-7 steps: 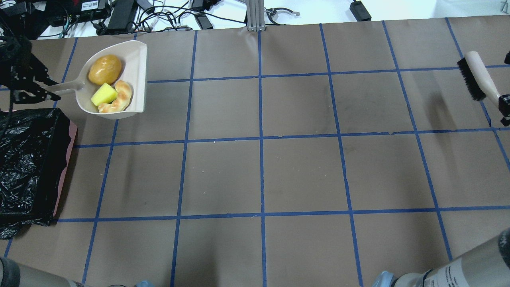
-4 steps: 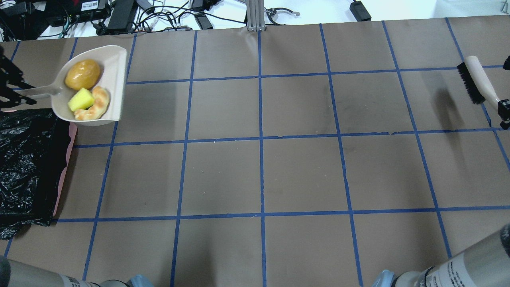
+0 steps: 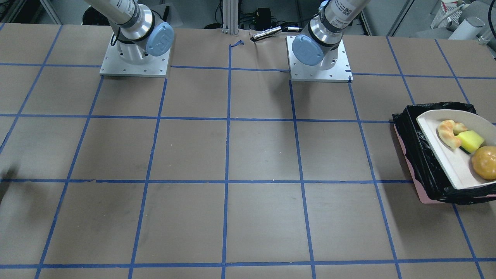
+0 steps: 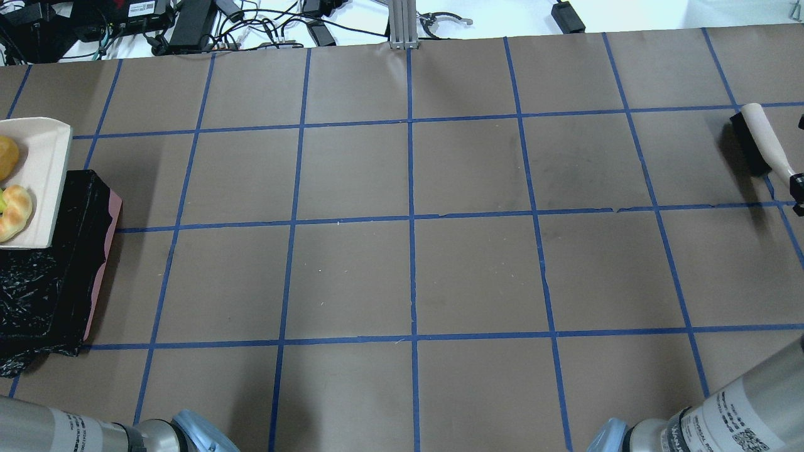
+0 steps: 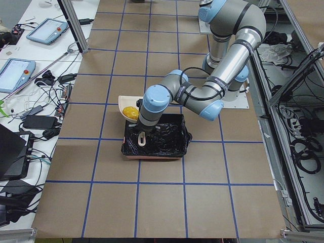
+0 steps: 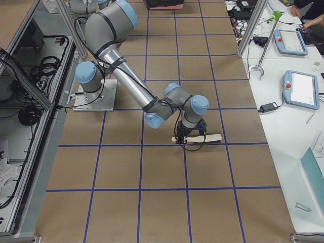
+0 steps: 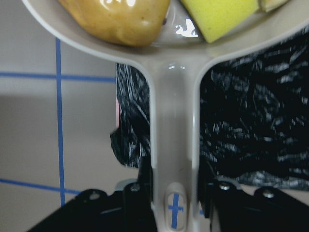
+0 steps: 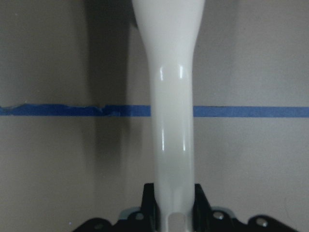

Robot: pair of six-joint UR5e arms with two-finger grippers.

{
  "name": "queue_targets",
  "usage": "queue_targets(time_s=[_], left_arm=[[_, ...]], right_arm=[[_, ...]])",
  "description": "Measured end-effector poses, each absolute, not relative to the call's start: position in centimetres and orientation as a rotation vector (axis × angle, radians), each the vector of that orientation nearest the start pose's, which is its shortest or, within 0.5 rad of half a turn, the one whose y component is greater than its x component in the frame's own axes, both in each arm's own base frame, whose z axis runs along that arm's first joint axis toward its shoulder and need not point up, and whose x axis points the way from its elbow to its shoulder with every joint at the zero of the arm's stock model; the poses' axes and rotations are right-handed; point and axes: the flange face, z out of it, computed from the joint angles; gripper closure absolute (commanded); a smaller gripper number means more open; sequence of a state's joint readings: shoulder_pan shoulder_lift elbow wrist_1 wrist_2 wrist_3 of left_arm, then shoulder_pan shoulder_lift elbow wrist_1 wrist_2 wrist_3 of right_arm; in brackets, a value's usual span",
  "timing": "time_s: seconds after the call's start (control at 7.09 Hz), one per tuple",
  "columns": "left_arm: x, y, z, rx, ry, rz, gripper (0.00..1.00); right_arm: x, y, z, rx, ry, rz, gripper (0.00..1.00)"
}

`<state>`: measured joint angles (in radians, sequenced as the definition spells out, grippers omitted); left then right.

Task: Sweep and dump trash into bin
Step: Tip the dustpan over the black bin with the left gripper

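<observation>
My left gripper (image 7: 173,203) is shut on the handle of the off-white dustpan (image 7: 171,145). The dustpan (image 3: 445,159) hangs level over the bin (image 3: 422,162), a pink box lined with a black bag. All the trash lies in the pan: the croissant (image 3: 449,131), the yellow sponge piece (image 3: 471,140) and the potato-like lump (image 3: 485,162). In the overhead view the pan (image 4: 44,182) sits at the left edge over the far part of the bin (image 4: 56,282). My right gripper (image 8: 174,203) is shut on the cream handle of a black-bristled brush (image 4: 760,141) at the far right.
Blue tape (image 4: 411,220) divides the brown table into squares. Cables and power bricks (image 4: 188,22) and an aluminium post (image 4: 399,25) line the far edge. The two arm bases (image 3: 135,58) (image 3: 319,58) stand at the robot's side. Tablets (image 6: 301,88) lie on a side table.
The left arm has carried the loaded dustpan left and nearer, from beside the bin to above it. The brush has shifted slightly right.
</observation>
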<state>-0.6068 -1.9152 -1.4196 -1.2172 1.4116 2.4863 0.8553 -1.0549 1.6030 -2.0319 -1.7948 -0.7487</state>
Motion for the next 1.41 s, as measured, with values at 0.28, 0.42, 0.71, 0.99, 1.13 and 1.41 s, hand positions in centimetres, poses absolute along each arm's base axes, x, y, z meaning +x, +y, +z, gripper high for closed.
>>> queue_targets(time_s=[0.28,0.42,0.71,0.99,1.13,1.41], left_arm=[[45.9,-48.7,40.8,2.008,2.076,-0.053,1.00],[46.3,-48.5,41.1,1.989,2.061,0.010,1.00],[46.5,-47.9,42.6,1.946,2.037,0.186,1.00],[46.7,-47.2,43.6,1.905,2.011,0.346,1.00],[46.9,-46.9,44.1,1.887,1.972,0.426,1.00],[46.5,-46.6,45.6,1.871,1.892,0.578,1.00]], right_arm=[[-33.3,-55.2,22.2,-0.061,3.230,0.348,1.00],[-33.3,-55.2,22.3,-0.058,3.230,0.347,1.00],[-33.0,-55.3,22.8,-0.062,3.231,0.332,1.00],[-32.8,-55.4,22.8,-0.069,3.226,0.331,1.00],[-32.7,-55.4,22.6,-0.070,3.223,0.335,1.00],[-32.7,-55.4,22.4,-0.071,3.218,0.342,0.99]])
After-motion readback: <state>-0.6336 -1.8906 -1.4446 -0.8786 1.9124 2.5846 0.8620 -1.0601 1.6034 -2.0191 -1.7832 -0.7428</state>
